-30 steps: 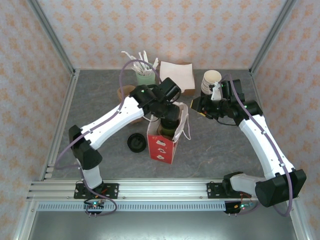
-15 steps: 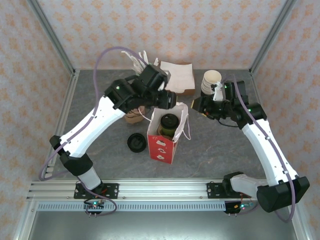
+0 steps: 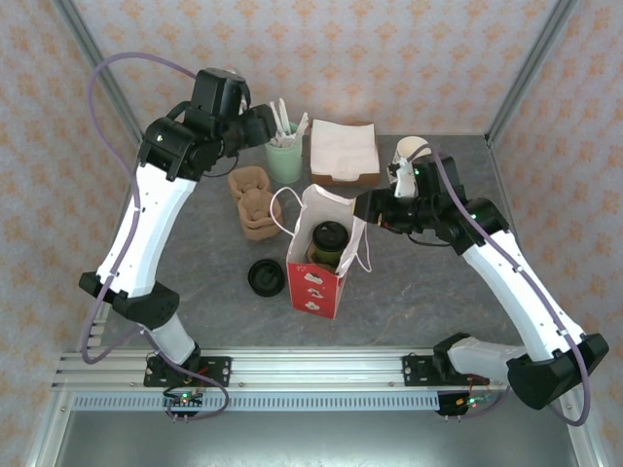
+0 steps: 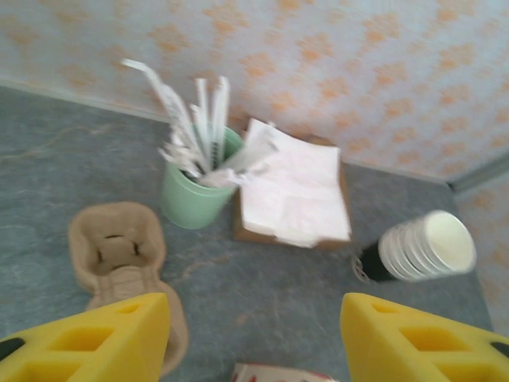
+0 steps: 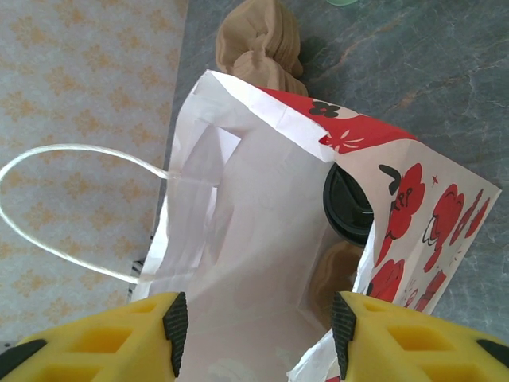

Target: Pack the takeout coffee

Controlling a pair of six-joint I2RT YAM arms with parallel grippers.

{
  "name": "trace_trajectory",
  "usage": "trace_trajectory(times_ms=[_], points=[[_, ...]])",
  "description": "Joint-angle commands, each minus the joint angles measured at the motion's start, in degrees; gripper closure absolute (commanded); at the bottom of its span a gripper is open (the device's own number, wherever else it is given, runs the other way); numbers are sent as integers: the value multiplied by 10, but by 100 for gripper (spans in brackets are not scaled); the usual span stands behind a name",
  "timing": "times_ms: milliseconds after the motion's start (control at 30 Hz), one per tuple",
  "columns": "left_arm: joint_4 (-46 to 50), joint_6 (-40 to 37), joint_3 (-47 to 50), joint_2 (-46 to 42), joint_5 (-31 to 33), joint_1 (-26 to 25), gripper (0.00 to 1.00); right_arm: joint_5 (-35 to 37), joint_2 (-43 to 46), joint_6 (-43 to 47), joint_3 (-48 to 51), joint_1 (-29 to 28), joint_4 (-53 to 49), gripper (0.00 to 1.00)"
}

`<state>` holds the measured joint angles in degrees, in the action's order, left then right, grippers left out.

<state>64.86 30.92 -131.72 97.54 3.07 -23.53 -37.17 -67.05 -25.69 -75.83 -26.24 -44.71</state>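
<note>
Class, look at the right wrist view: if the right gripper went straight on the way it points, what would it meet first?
Most likely the paper bag: the right gripper, jaws apart, faces its open white inside. The takeout coffee sits deeper; depth is unclear.

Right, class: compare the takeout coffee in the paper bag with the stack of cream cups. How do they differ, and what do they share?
The takeout coffee is one dark cup; the stack of cream cups is several pale ones nested. The coffee wears a black lid; the stack's top cup is open. The coffee sits inside the bag; the stack is outside it, on the table. Both are round cups.
</note>
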Motion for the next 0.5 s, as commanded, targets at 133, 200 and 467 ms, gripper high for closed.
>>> trace_trajectory(times_ms=[133,200,467], points=[[-59,24,-20,78,7,83,34,54,-5,7,-23,-16,-18,44],[-63,19,-55,114,-10,96,32,60,-5,14,-29,-16,-25,43],[-56,32,-255,321,-59,153,29,87,-18,25,-42,-16,-55,42]])
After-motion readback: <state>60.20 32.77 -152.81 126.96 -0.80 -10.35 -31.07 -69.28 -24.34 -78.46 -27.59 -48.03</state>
